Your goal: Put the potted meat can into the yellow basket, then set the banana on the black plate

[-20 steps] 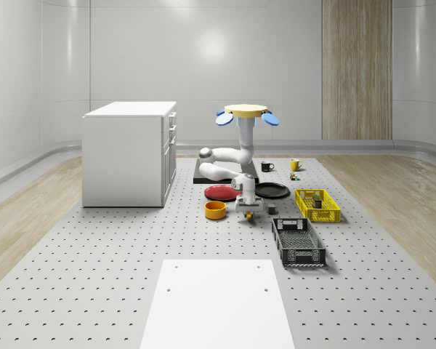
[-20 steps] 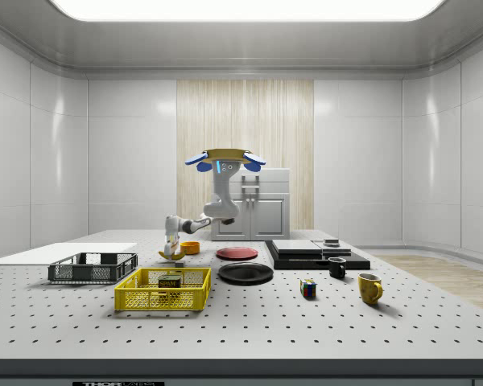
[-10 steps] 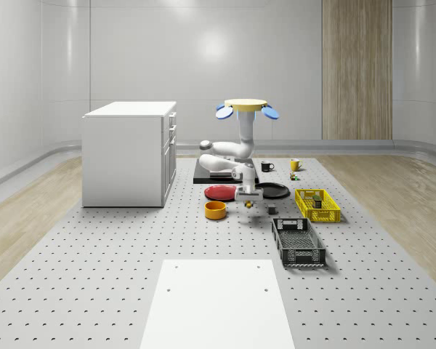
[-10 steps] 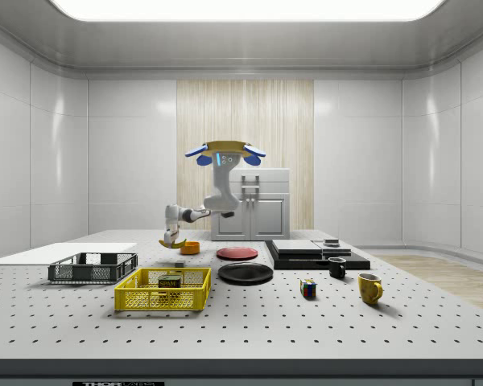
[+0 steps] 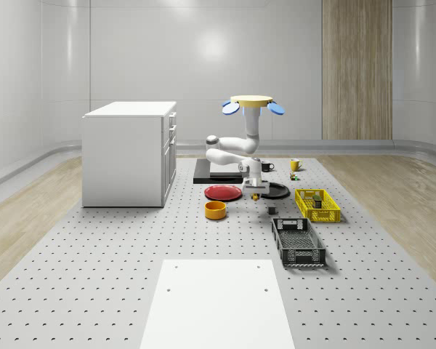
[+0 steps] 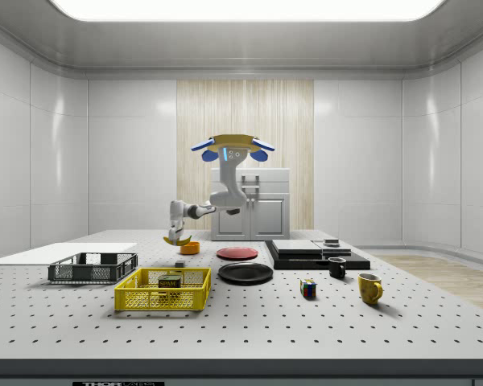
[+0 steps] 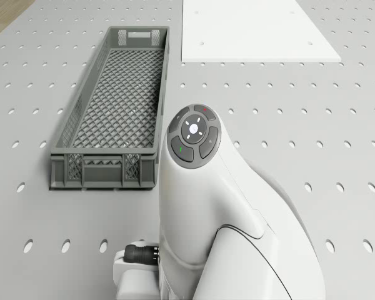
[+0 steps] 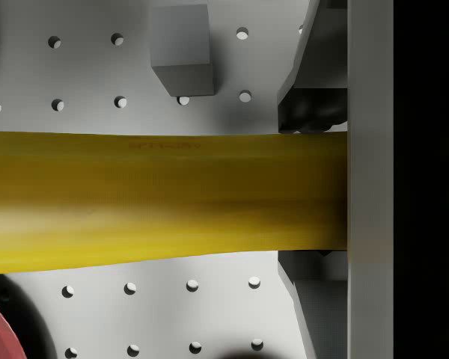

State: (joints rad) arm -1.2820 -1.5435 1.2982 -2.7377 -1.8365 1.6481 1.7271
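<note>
My gripper (image 5: 255,190) is shut on the yellow banana (image 8: 165,200), which runs crosswise between the fingers (image 8: 314,112). The banana (image 6: 177,240) hangs a little above the table, close to the black plate (image 5: 275,190) on the whole-scene view's left of it. The drone (image 5: 252,102) hovers above the plates, in front of the black slab, its arm reaching forward and down. The potted meat can (image 5: 316,201) stands inside the yellow basket (image 5: 327,213). In the side view the can (image 6: 171,282) sits in the basket (image 6: 145,299) in front of the black plate (image 6: 245,273).
A red plate (image 5: 223,193) and an orange bowl (image 5: 215,210) lie to the gripper's left in the whole-scene view. A small grey block (image 8: 181,48) sits under the gripper. A dark grey basket (image 7: 112,119), a white board (image 5: 218,302), a white cabinet (image 5: 128,153), two mugs and a cube stand around.
The drone and arm shifted back and to the whole-scene view's right. The gripper carried the banana up and away from the orange bowl toward the black plate.
</note>
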